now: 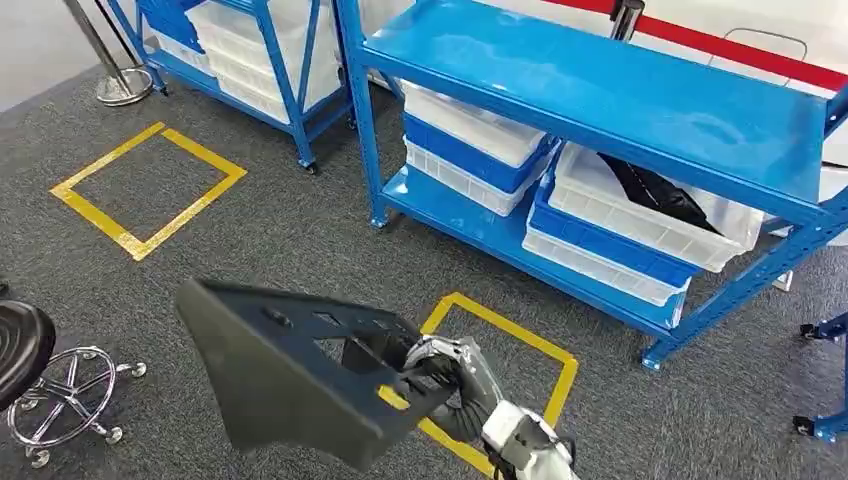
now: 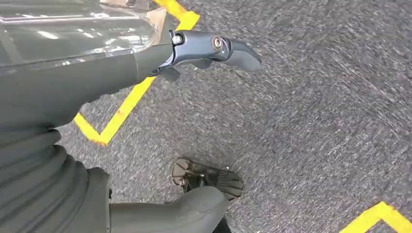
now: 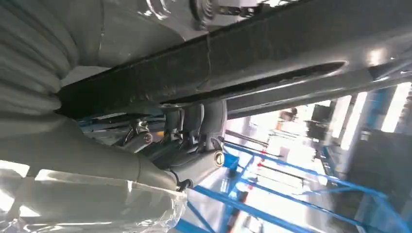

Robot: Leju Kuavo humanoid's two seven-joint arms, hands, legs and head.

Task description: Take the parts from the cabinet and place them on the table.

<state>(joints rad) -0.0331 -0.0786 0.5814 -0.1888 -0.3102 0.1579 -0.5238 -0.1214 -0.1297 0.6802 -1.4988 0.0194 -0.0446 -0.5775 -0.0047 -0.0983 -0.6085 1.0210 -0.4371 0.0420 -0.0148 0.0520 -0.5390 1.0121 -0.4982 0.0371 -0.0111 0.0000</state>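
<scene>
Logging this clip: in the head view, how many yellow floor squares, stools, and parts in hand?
Yellow floor squares: 2
Stool: 1
Dark part held by the right hand: 1
Total: 4

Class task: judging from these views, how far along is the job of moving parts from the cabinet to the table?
Done: one dark part is off the blue shelving. In hand: the right robot hand grips it above the carpet. Left: setting it on the table; another dark part lies in a white bin.
</scene>
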